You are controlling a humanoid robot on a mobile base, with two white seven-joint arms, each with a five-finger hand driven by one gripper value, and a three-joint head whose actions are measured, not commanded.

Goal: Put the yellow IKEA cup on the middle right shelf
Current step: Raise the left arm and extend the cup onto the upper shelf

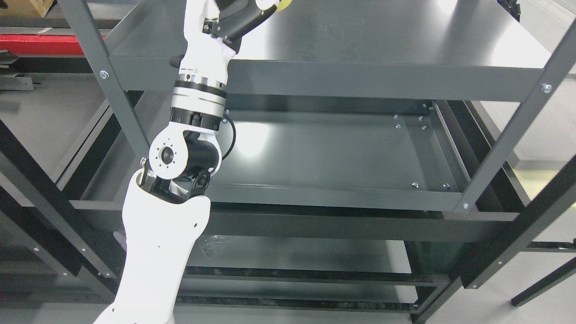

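Observation:
Only a small sliver of the yellow cup [282,4] shows, at the very top edge of the head view above the top shelf [382,40]. My left arm rises from the lower left, past the shelf's front edge, and my left hand [243,18] sits right beside that yellow sliver. The picture's top edge cuts off most of the hand, so its hold on the cup is hidden. The middle shelf [337,148] lies below with nothing on it. My right arm is out of view.
The dark grey metal rack has slanted uprights at the left [96,63] and right [522,121] and a front rail [351,225]. A lower shelf [292,254] shows beneath. A red object [40,45] lies at the far left.

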